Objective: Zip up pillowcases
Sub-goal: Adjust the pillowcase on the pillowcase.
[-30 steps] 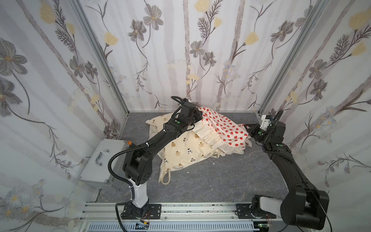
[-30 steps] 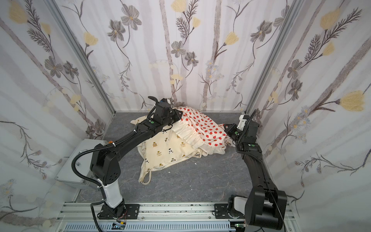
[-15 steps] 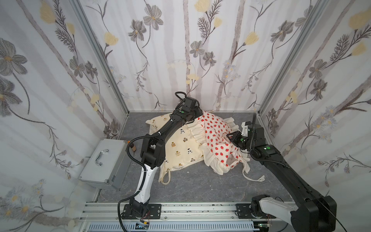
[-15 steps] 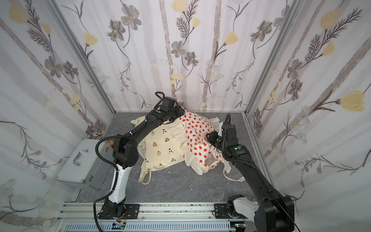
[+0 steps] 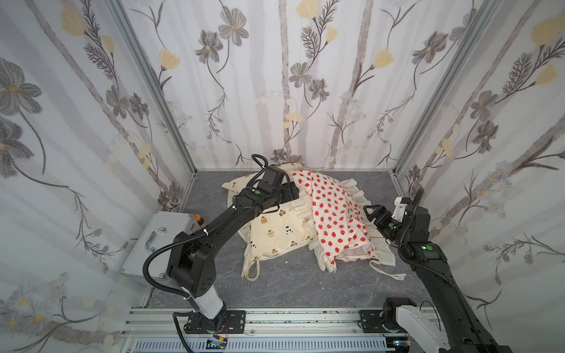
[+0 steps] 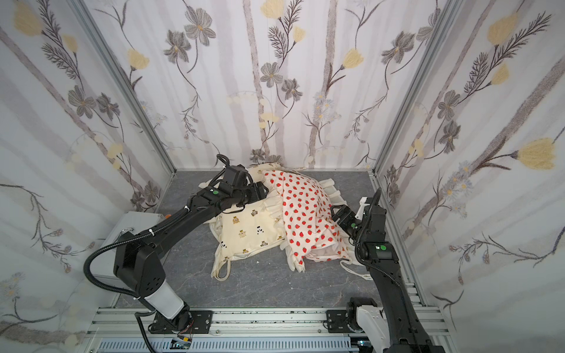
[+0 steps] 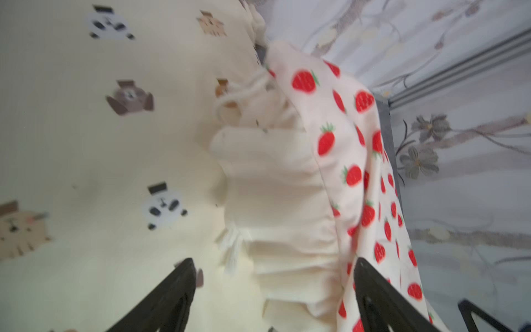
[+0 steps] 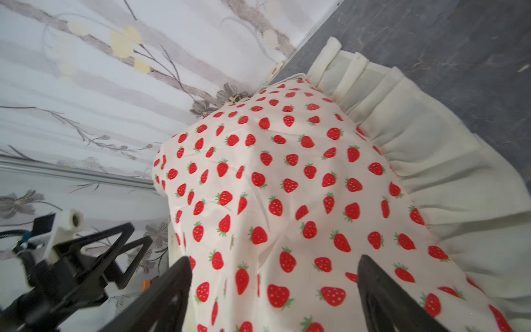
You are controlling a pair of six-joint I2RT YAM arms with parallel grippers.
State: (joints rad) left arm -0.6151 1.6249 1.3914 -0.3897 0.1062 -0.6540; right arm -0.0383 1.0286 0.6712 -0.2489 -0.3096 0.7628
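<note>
Left hand [image 7: 274, 260], right hand [image 8: 274, 258] apparently released strawberry pillowcase [image 5: 333, 214].

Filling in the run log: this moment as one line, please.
left claw open by bear pillowcase | right claw open beside strawberry pillowcase | strawberry pillowcase partly over bear pillowcase

Your left arm [image 5: 226, 223] and right arm [image 5: 434, 275] are matte black, each with a green dot [image 5: 257, 192] on a joint and a white link [image 5: 208, 302] at its base, a ribbed black cable [image 5: 146, 269] looping off the left, and black wedge-shaped pincer fingers [image 8: 166, 299].
</note>
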